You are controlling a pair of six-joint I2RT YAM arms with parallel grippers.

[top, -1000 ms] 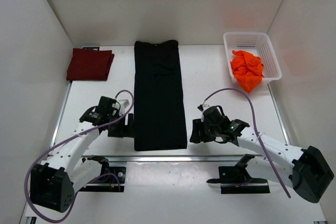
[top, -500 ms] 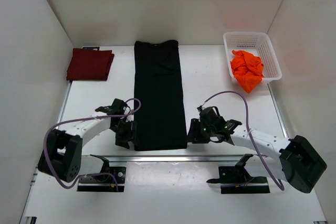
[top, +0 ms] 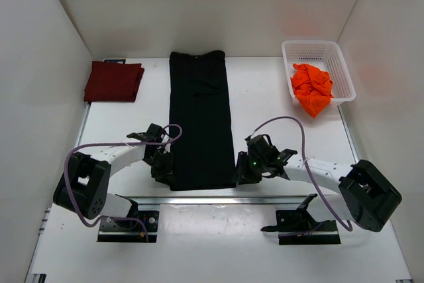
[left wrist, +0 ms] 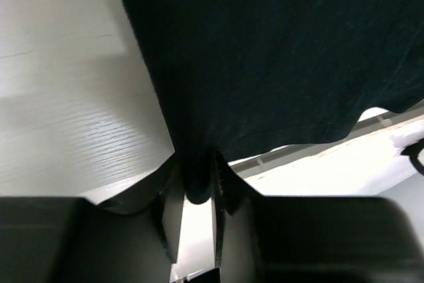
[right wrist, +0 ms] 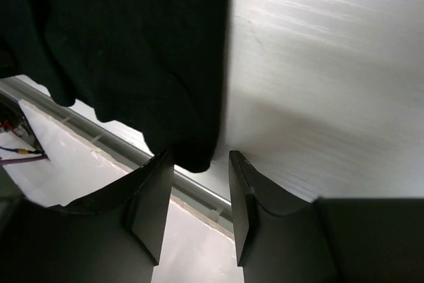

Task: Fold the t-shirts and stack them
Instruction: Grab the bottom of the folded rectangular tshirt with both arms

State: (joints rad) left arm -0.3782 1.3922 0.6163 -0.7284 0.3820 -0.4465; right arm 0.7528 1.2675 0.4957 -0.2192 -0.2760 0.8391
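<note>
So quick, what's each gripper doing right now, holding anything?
Left gripper: closed, pinching a near corner of the black t-shirt.
Right gripper: open, straddling the shirt's other near corner, not gripping yet.

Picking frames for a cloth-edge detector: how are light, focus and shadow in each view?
Top external: even light, sharp; the black t-shirt shows almost no fold detail. Left wrist: left fingers dark and blurred, glare on the table. Right wrist: right fingers blurred, a soft shadow on the table beside the shirt's edge.
</note>
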